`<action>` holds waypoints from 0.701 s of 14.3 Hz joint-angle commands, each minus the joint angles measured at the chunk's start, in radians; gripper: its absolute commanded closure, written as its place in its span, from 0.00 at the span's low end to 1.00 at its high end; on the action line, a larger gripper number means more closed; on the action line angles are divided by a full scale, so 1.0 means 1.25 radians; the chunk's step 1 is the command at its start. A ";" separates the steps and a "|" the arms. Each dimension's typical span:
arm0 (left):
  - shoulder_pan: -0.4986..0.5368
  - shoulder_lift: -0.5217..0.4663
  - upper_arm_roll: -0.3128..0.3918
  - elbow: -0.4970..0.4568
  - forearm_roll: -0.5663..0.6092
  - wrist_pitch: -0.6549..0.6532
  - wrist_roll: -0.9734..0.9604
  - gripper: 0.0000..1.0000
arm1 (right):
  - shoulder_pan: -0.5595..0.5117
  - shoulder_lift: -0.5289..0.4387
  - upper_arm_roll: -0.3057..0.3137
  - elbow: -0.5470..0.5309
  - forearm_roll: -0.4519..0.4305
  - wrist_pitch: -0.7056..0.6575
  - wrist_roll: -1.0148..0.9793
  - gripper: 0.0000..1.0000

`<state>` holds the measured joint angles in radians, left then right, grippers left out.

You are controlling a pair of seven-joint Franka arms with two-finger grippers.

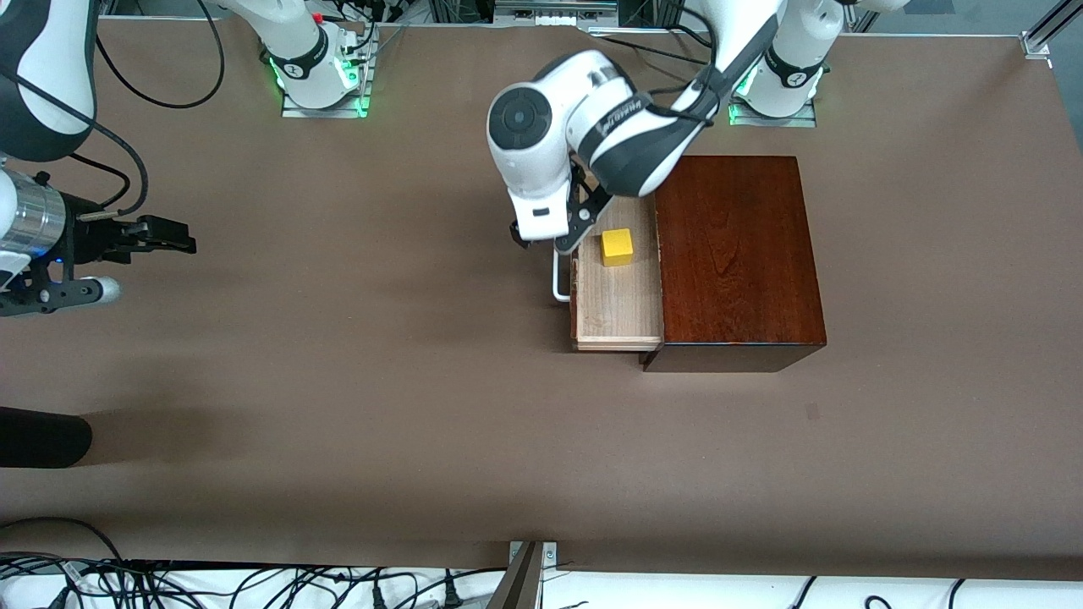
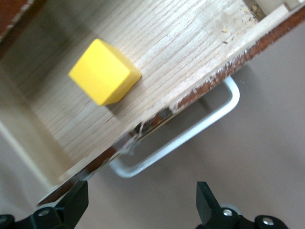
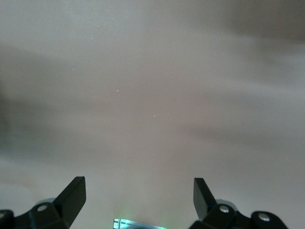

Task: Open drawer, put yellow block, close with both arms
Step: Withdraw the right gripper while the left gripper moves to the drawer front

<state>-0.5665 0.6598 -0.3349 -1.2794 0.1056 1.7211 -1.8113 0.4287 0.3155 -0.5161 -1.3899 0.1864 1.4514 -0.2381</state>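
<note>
The drawer stands pulled out of the dark mahogany box, which sits on the brown table near the edge where the arm bases stand, toward the left arm's end. The yellow block already lies on the drawer's pale wood floor, in the part farther from the front camera and close to the drawer front. The left gripper hovers over the drawer front and its white bar handle, jaws spread wide and holding nothing; the block sits free of the fingers. The right gripper waits over bare table at the right arm's end, jaws likewise apart and empty. Opening and placing look done, so closing is the step in hand. That next move seems to call for a push against the drawer front, square to the box so the tray does not bind, with the right arm brought across to share it or steady the box.
</note>
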 commanded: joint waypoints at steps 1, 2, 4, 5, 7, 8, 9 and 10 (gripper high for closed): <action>-0.016 0.026 0.018 0.037 0.016 0.012 -0.025 0.00 | -0.074 -0.096 0.104 -0.101 -0.028 0.057 -0.005 0.00; -0.016 0.028 0.019 0.037 0.016 0.017 -0.025 0.00 | -0.128 -0.135 0.173 -0.153 -0.053 0.096 -0.003 0.00; -0.018 0.039 0.020 0.036 0.016 0.018 -0.032 0.00 | -0.270 -0.202 0.348 -0.250 -0.085 0.189 0.056 0.00; -0.023 0.042 0.021 0.034 0.016 0.018 -0.037 0.00 | -0.315 -0.213 0.406 -0.271 -0.093 0.212 0.080 0.00; -0.027 0.046 0.020 0.034 0.015 0.018 -0.040 0.03 | -0.331 -0.212 0.425 -0.258 -0.093 0.213 0.109 0.00; -0.034 0.046 0.020 0.037 0.014 0.018 -0.040 0.13 | -0.331 -0.206 0.425 -0.248 -0.089 0.217 0.134 0.00; -0.036 0.046 0.020 0.041 0.014 0.020 -0.040 0.25 | -0.327 -0.196 0.426 -0.231 -0.087 0.212 0.140 0.00; -0.036 0.046 0.016 0.042 0.011 0.027 -0.035 0.51 | -0.318 -0.185 0.426 -0.211 -0.085 0.210 0.135 0.00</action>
<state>-0.5925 0.7008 -0.3195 -1.2719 0.1057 1.7533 -1.8398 0.0440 0.0781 -0.0070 -1.6723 0.0828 1.7057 -0.0884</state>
